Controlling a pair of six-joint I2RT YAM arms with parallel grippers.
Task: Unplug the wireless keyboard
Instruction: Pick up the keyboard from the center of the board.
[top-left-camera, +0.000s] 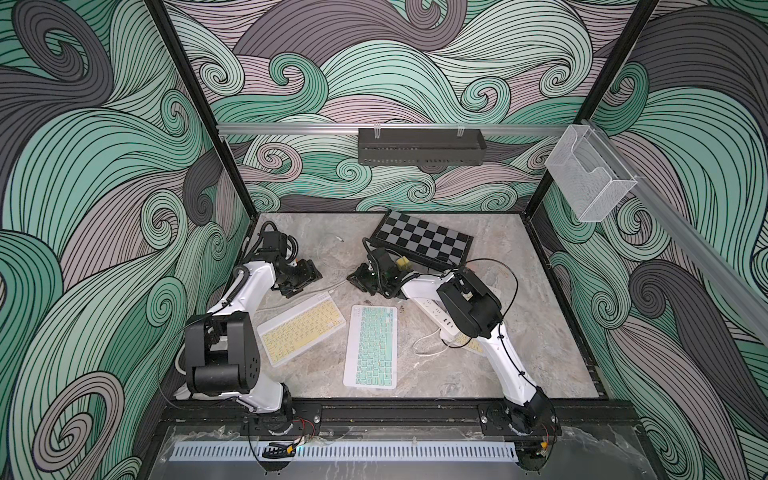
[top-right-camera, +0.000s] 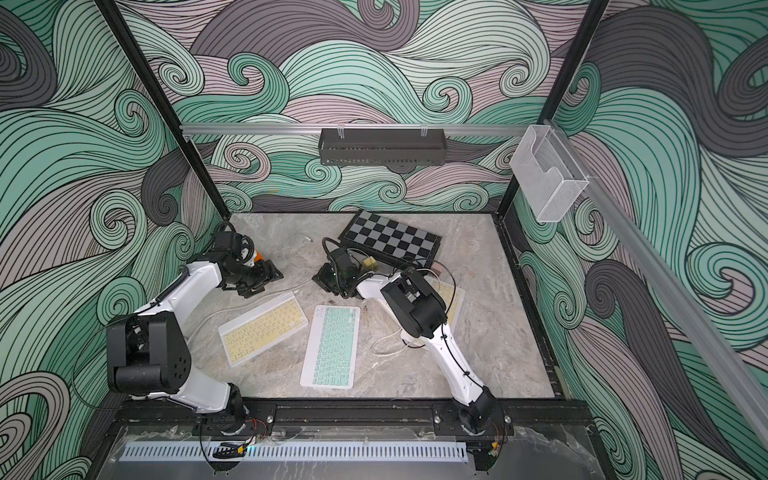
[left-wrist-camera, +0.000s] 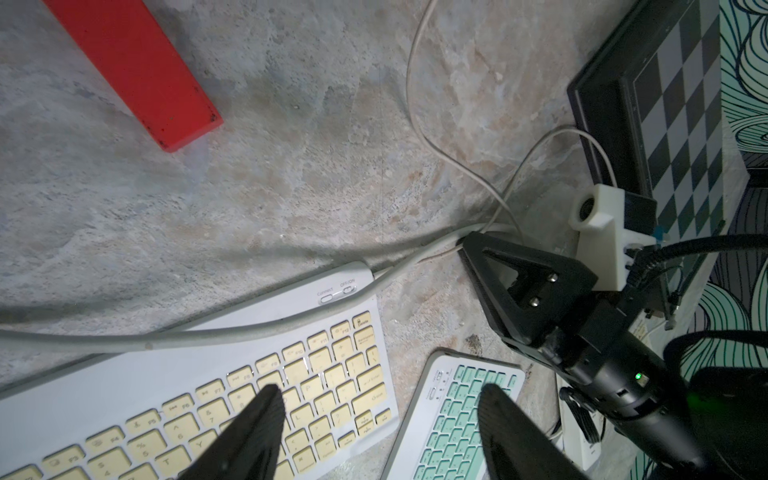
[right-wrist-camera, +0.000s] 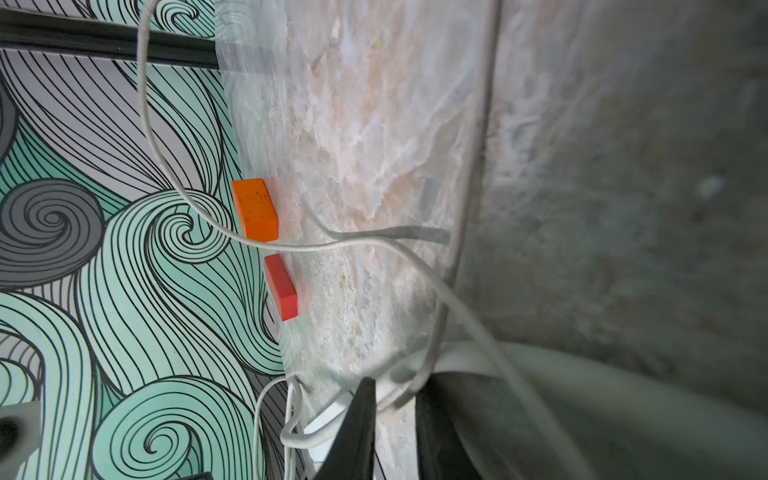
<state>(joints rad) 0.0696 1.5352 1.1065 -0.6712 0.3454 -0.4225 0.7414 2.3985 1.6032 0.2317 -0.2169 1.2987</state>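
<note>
In both top views I see the left gripper (top-left-camera: 305, 279) spread wide and empty just beyond the yellow keyboard (top-left-camera: 301, 328), whose far corner takes a white cable (top-left-camera: 334, 286); the right gripper (top-right-camera: 326, 280) sits low on that cable, near the chessboard (top-right-camera: 388, 239); a teal keyboard (top-left-camera: 371, 347) lies beside the yellow one, a power strip (top-left-camera: 432, 311) under my right arm; the left wrist view shows its jaws apart above both keyboards, a red block (left-wrist-camera: 137, 70) on the marble table (left-wrist-camera: 291, 166); the right wrist view shows jaws drawn close with cable between them, pinched or not I cannot tell; an orange block (right-wrist-camera: 255, 210) sits against the wave-patterned wall (right-wrist-camera: 124, 249).
</note>
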